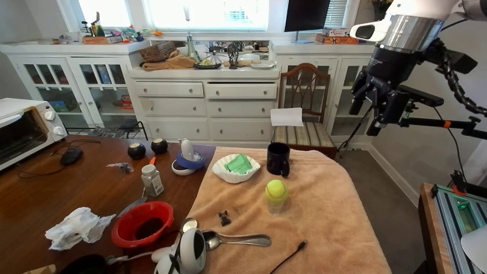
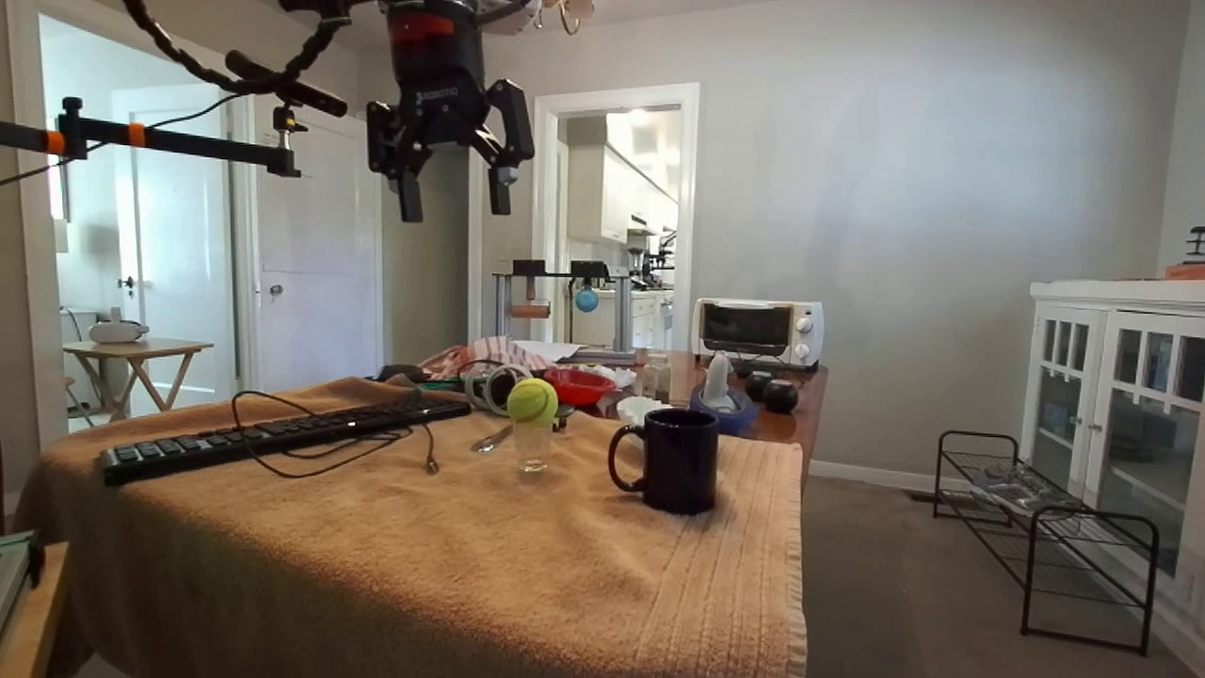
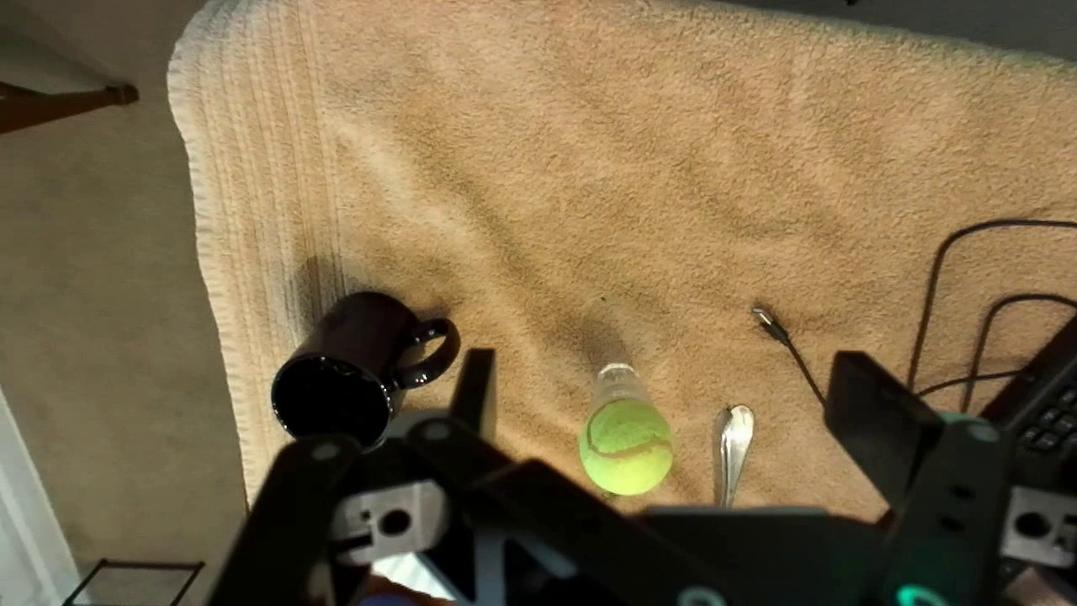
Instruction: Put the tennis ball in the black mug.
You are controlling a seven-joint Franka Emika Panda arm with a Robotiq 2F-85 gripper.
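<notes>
My gripper hangs high, well apart from ball and mug; fingers spread wide, tips down. Ball sits on the mouth of a clear glass, glass upright on the towel. In the wrist view I see the ball between my fingers. Mug is upright on the same towel, near the glass but not touching, handle on the glass's side; inside too dark to read. A white dish with a green thing in it is just beside the mug. Spoons are on the towel too, and so is the keyboard. Red bowl is on bare wood, well apart from the mug.
</notes>
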